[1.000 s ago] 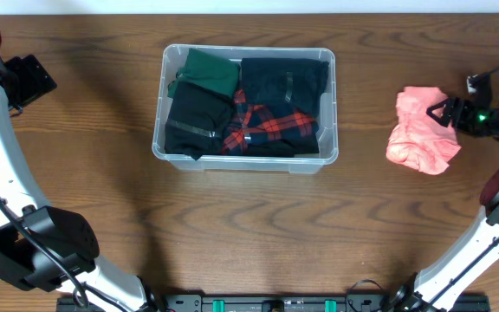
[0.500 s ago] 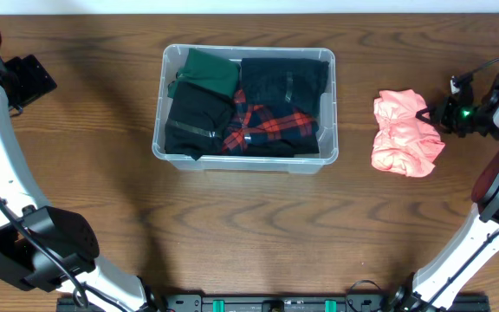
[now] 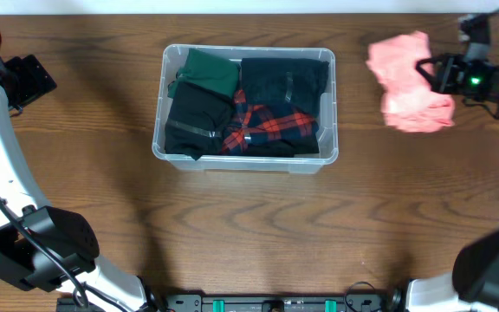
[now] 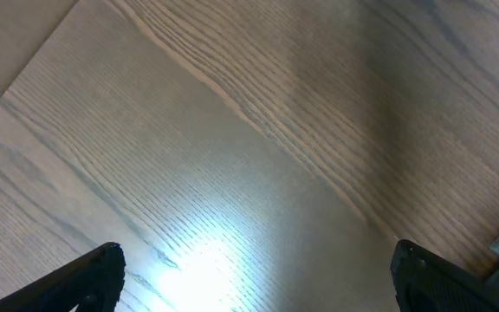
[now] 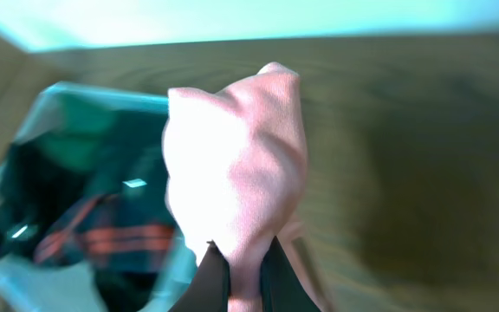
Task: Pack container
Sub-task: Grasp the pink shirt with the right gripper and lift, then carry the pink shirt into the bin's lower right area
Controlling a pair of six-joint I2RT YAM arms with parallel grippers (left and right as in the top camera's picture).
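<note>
Pink cloth (image 3: 408, 82) now hangs clear of table (image 3: 249, 234), bunched, one fold pinched tight in R gripper (image 3: 430, 73). A sec ago it lay on the wood nearer me, gripper at its edge. It has since been lifted and swung twd far edge. It is well right of container (image 3: 243, 163), which sits mid-table w/ folded clothes (image 3: 258, 121) inside. L gripper (image 4: 258, 282) is spread wide over bare wood, idle. Judgement: pick done, carry to bin next.

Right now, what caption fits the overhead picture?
Right hand holds a pink cloth beside the container packed with dark clothes.
</note>
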